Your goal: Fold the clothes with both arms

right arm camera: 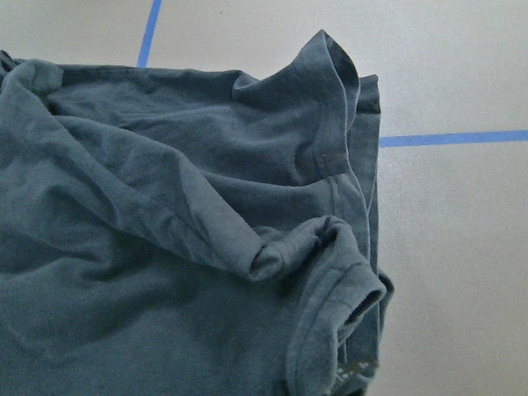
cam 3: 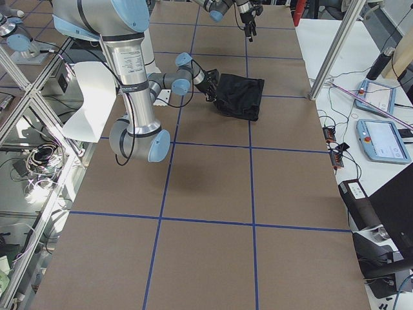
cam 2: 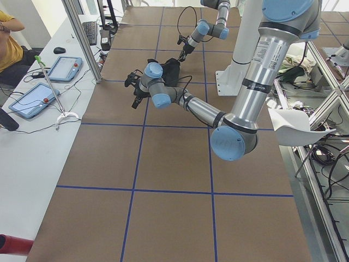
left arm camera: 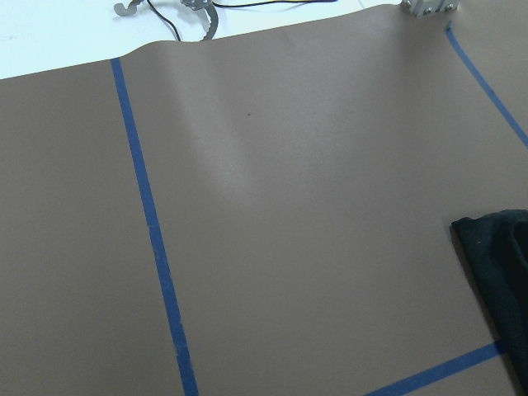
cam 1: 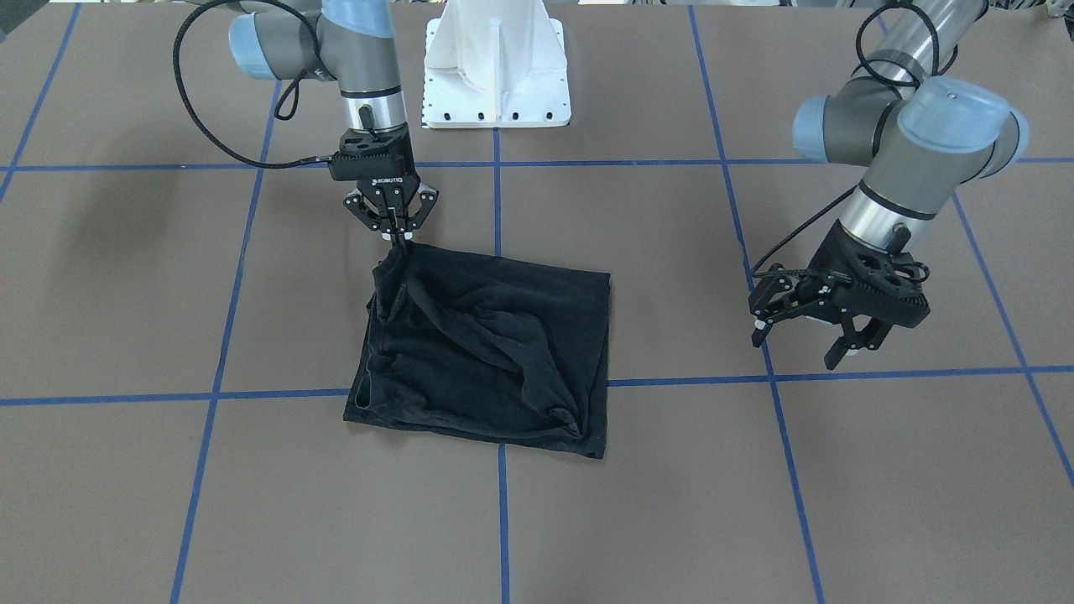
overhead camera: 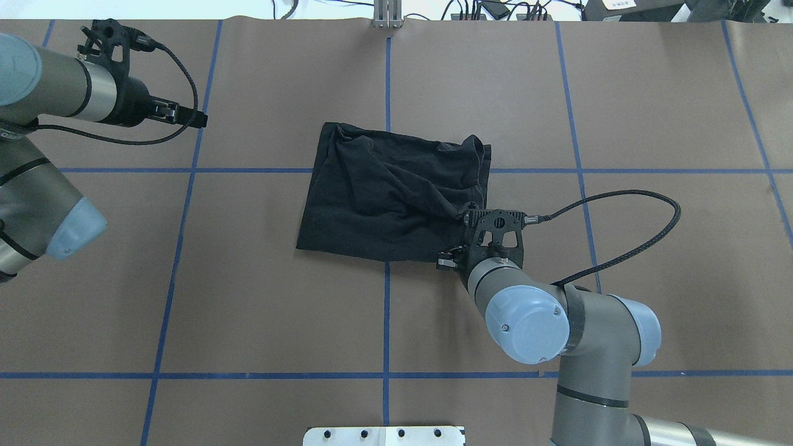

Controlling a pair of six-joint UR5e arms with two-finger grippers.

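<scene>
T-shirt [cam 1: 495, 352], black, mid-bench [cam 1: 126, 294]: rumpled folded rectangle, slightly longer left-to-right. Robot-side right corner pinched in clenched right hand [cam 1: 400, 242]. Off shirt's left edge, well apart: left hand [cam 1: 797, 348], released, hovering. Nearest free corners lie toward it.

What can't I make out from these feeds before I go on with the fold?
Logo print on the T-shirt: shows in no view; only plain black cloth faces the cameras.
How many layers the right gripper pinches: too small in the front-facing view; in the overhead view its own wrist covers the fingertips.
Left wrist view: the right edge cuts off the T-shirt, so only a corner shows.
Right wrist view: the gripper's fingers are out of frame.
</scene>
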